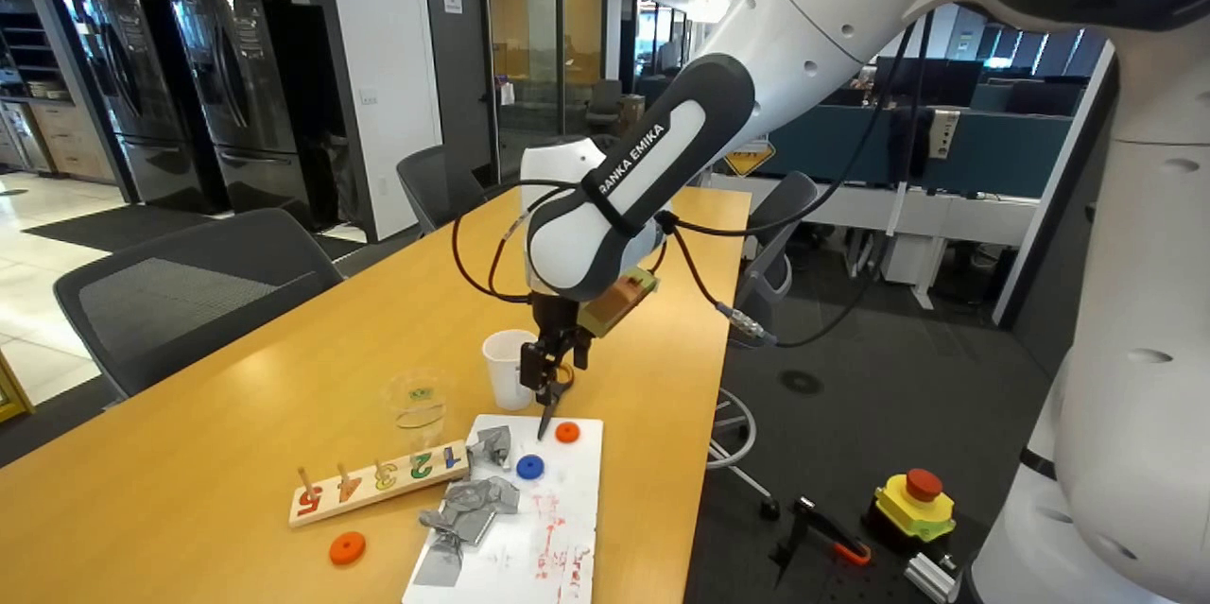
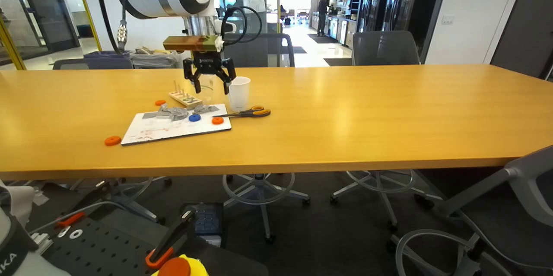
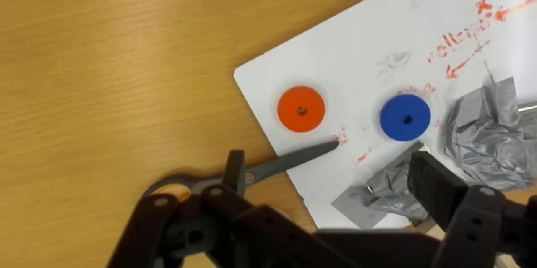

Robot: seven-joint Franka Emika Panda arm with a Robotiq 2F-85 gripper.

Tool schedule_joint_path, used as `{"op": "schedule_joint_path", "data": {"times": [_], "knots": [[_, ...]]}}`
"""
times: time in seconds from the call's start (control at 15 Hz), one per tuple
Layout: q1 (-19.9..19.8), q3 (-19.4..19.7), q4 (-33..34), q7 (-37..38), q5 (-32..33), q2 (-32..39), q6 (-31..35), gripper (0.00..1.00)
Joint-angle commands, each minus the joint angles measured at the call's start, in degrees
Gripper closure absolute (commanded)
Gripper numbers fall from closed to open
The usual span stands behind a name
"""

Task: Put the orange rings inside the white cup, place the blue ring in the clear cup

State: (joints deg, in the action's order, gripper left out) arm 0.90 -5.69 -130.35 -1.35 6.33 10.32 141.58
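- White tapered paper-like cup, just beside the black gripper; cup floor hidden.
- Clear plastic cup, farther from the gripper, contents uncertain; a green mark shows on or through it.
- Gripper released, jaws spread.
- Three flat round orange rings: one on the white board, lower than the gripper, two farther off on the table.
- Flat blue ring, centrally holed, likewise on the board.

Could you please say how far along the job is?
Nothing visibly done: three orange rings lie outside the white cup, whose bottom is hidden. The open gripper holds nothing. Left: those three, plus the blue ring on the whiteboard for the clear cup.
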Motion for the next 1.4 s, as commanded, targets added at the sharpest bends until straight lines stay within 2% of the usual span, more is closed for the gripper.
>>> {"op": "schedule_joint_path", "data": {"times": [0.0, 0.47, 0.8, 1.33], "knots": [[1.14, 1.97, -2.45, 1.11, 1.84, -0.05, 2.63, 0.0], [1.05, 2.22, -5.04, 0.62, -0.39, 4.5, 10.12, 0.0], [1.76, 3.05, -4.73, 2.14, 0.36, 8.43, 16.8, 0.0], [2.41, 4.11, -2.62, 2.85, 0.05, 11.13, 19.08, 0.0]]}}
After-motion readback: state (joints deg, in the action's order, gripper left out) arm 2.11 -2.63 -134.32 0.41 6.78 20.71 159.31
